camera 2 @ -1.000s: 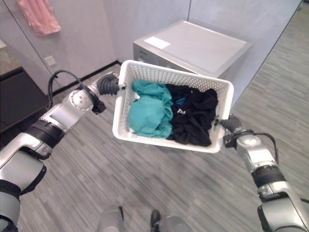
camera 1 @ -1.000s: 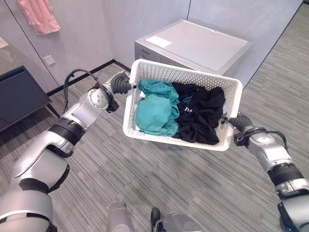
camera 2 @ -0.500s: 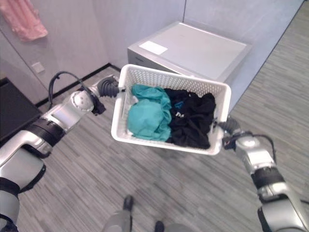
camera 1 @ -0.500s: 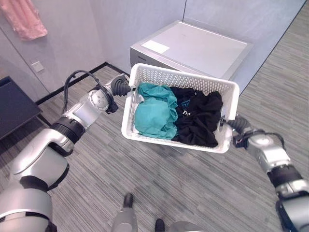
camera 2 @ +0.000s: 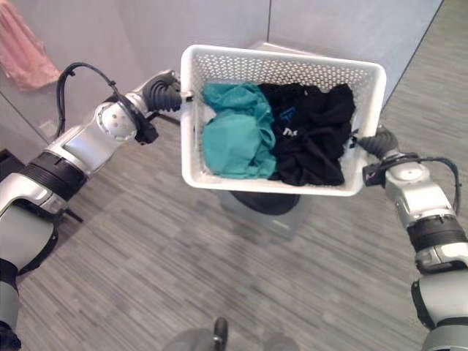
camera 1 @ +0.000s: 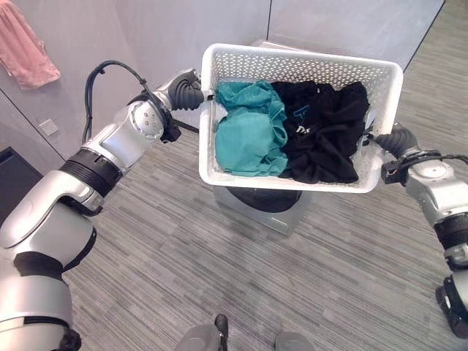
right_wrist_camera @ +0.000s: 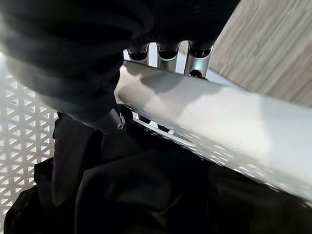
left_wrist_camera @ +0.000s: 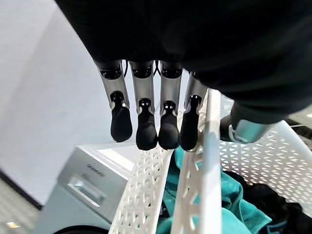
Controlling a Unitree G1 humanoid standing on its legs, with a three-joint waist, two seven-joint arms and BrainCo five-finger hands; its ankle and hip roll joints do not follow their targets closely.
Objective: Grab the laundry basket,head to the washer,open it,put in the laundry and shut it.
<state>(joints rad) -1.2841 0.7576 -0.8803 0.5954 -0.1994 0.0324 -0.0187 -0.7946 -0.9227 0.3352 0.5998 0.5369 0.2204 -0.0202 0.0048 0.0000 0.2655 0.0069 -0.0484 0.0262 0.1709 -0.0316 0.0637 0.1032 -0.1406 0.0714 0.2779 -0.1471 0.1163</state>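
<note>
The white perforated laundry basket (camera 1: 300, 57) hangs in the air between both hands, tilted toward me. It holds a teal garment (camera 1: 248, 135) on its left side and black clothes (camera 1: 325, 139) on its right. My left hand (camera 1: 186, 91) grips the basket's left end: its fingers (left_wrist_camera: 146, 129) lie down the outer wall and its thumb (left_wrist_camera: 241, 129) sits inside the rim. On the other end, my right hand (camera 1: 395, 139) clamps the rim (right_wrist_camera: 204, 112), thumb (right_wrist_camera: 105, 117) inside against the black cloth. The grey washer (left_wrist_camera: 80, 190) stands directly under the basket, its dark round door (camera 1: 259, 199) showing below it.
A pink garment (camera 1: 25, 47) hangs on the grey wall at the upper left. A dark piece of furniture (camera 1: 11, 172) stands at the left edge. Striped grey floor (camera 1: 219, 278) spreads in front of the washer.
The camera has come closer to the washer. The basket, still held at both ends, has risen and now covers the washer's top; the washer's front shows beneath it.
</note>
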